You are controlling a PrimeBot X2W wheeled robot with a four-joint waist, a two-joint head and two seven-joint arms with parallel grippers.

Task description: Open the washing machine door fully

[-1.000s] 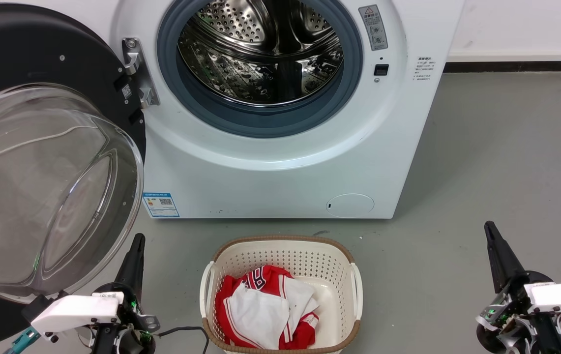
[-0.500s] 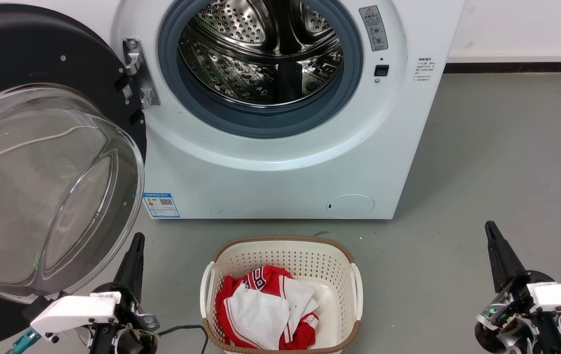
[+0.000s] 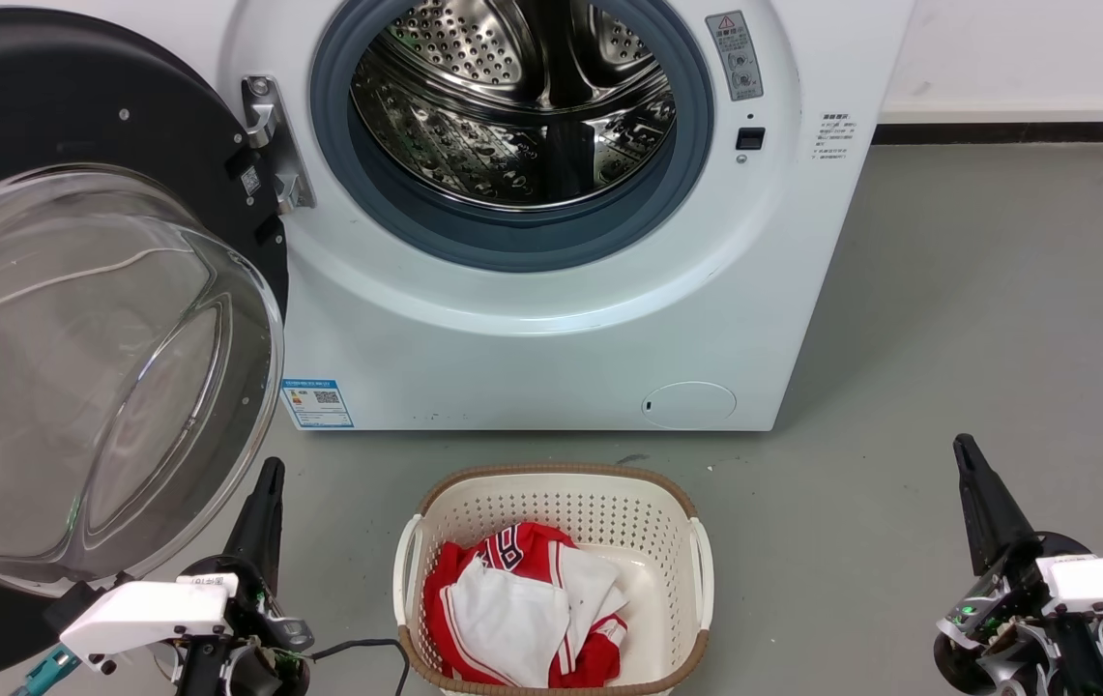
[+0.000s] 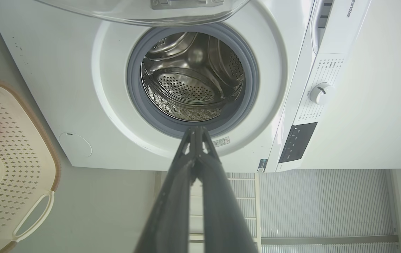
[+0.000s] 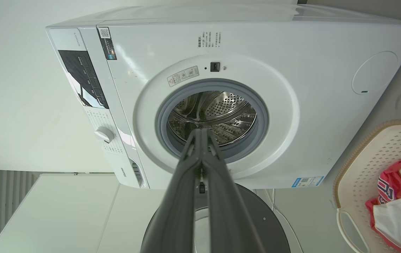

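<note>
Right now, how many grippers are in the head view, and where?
2. The left gripper is at lower left, beside the open washing machine door; the right gripper is at lower right, above the floor. Both are shut.

Brand: lettering [image 4: 352, 10] on the top panel of the washing machine [image 3: 551, 367] read "ense", its first letters cut off by the frame edge. The blue label [image 3: 316, 402] at the lower left of the front carried a QR code, with print too small to read. The grey sticker [image 3: 733, 53] right of the drum opening bore a red warning triangle. The printed block [image 3: 833, 133] beside it was illegible. A small QR tag [image 3: 248, 179] sat on the washing machine door [image 3: 48, 106] near the hinge. The red jersey [image 5: 388, 186] showed white characters, not decipherable.
</note>
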